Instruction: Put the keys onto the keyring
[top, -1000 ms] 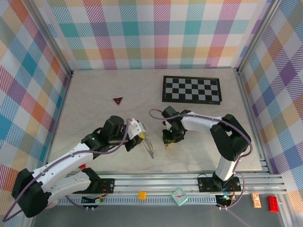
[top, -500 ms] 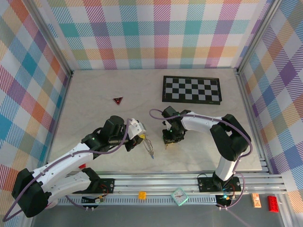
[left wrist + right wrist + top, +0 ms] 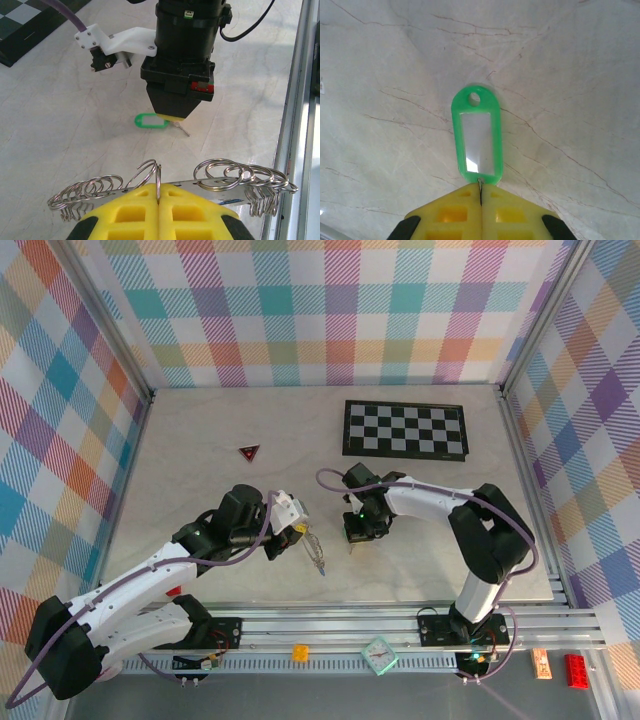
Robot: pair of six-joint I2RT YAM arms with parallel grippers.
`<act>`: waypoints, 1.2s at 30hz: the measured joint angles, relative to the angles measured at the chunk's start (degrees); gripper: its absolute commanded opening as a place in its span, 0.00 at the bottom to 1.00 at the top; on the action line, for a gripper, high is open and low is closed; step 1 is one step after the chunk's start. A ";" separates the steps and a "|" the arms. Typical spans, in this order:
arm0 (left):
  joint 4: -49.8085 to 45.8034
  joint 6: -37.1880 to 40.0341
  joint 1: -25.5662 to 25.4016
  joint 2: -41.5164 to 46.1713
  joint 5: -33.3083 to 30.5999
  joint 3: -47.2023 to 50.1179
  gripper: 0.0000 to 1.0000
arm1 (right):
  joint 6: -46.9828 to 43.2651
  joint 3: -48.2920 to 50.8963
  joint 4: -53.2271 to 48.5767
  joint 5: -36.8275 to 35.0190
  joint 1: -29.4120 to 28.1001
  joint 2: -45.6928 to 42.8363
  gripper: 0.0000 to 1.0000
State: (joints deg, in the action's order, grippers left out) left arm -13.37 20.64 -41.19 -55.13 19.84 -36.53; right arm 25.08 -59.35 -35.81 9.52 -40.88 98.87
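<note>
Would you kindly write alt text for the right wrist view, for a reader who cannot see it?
The right gripper, its yellow fingers shut at the bottom edge, pinches the near end of a green key tag. The tag lies on a pale, veined table, its hole pointing away.

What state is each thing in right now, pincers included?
Left pincer: shut on the keyring.
Right pincer: shut on the end of the green key.
Keyring: held, lying crosswise between the fingertips.
Green key: flat on the table, not on the ring.
Red triangle: lying flat, untouched.
</note>
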 measured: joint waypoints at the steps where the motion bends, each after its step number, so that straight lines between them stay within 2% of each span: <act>1: 0.00 0.00 0.00 0.00 0.00 0.00 0.00 | 0.00 0.00 -0.17 -0.07 0.00 -0.13 0.01; 36: 0.00 0.00 0.00 -0.20 0.00 0.00 0.00 | -0.22 0.00 -1.79 -1.53 -0.72 0.09 0.12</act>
State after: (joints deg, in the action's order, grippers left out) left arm -13.37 20.64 -41.19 -55.33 19.84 -36.53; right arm 24.86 -59.35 -37.60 7.99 -41.60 98.96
